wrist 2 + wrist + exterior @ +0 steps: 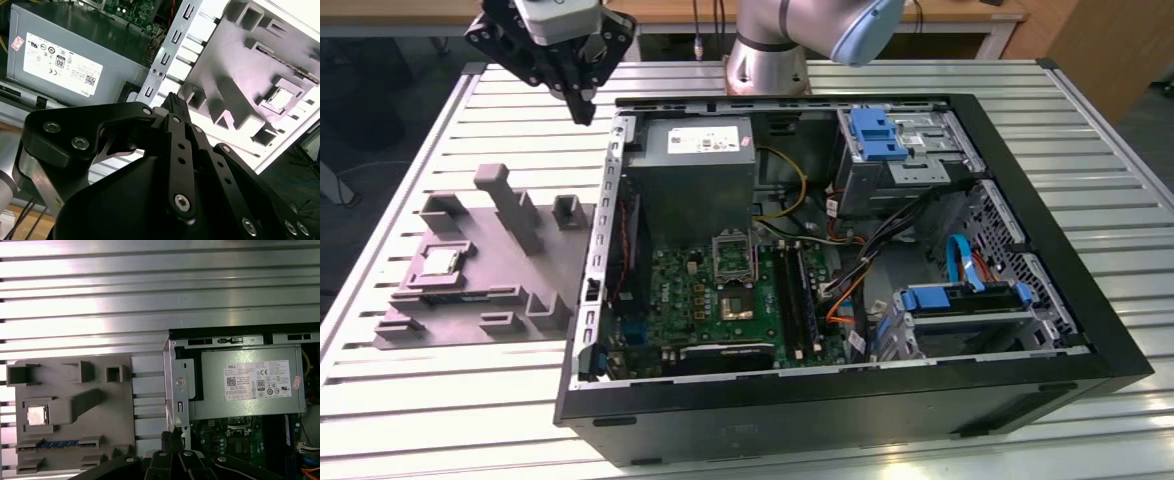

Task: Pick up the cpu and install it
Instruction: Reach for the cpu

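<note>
The gripper (582, 108), its black fingers pressed together on nothing, hangs near the corner of the open computer case (1067, 300) by the grey power supply (700, 190). That box carries a white printed label (707, 141). The cpu (440, 262) lies well apart, at about seven o'clock from the gripper in the exterior view, seated silver-side up in a square pocket of the grey holder tray (474, 255).

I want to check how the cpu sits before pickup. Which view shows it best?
The first wrist view: it looks straight down on the cpu in its grey holder. The exterior view shows it small and oblique; the second wrist view, tilted.
</note>
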